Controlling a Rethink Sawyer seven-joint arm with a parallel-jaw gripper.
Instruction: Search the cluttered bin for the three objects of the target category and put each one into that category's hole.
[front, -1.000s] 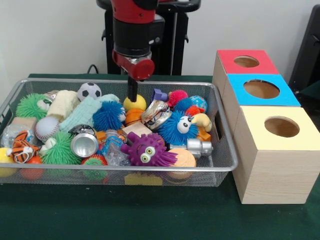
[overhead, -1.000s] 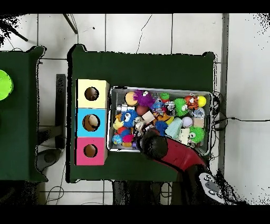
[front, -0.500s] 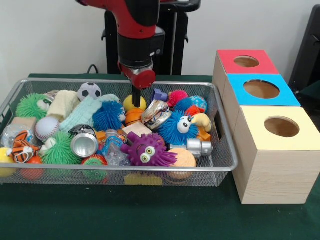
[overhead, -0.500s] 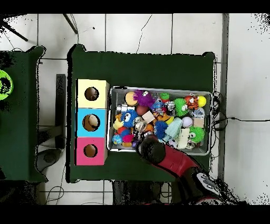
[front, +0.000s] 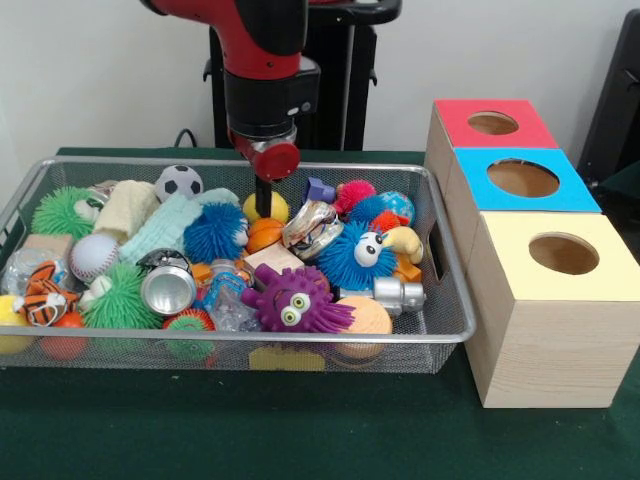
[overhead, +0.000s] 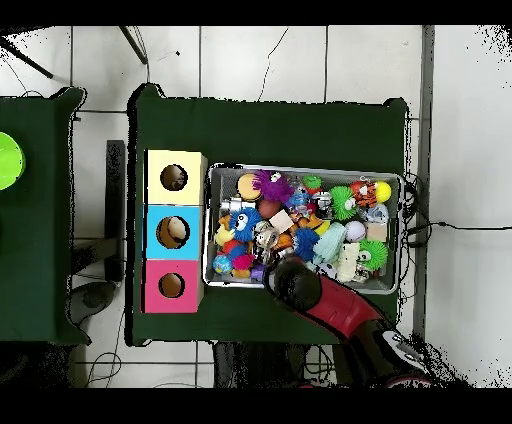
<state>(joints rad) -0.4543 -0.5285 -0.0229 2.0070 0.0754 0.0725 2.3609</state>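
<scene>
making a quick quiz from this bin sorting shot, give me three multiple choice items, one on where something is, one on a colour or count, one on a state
1. Where does the soccer ball lie in the wire bin?
A. near the bin's far rim
B. against the bin's near rim
C. outside the bin, on the table

2. Which colour tops the box nearest the camera in the front view?
A. red
B. blue
C. yellow

3. How does the silver can lie?
A. upright, mouth up
B. on its side, open end toward the camera
C. crushed flat under the purple toy

Answers:
1 A: it lies near the far rim, left of the gripper.
2 C: the yellow-topped box stands nearest, with the blue-topped box and the red-topped box behind it.
3 B: its round open end faces the front camera.
</scene>
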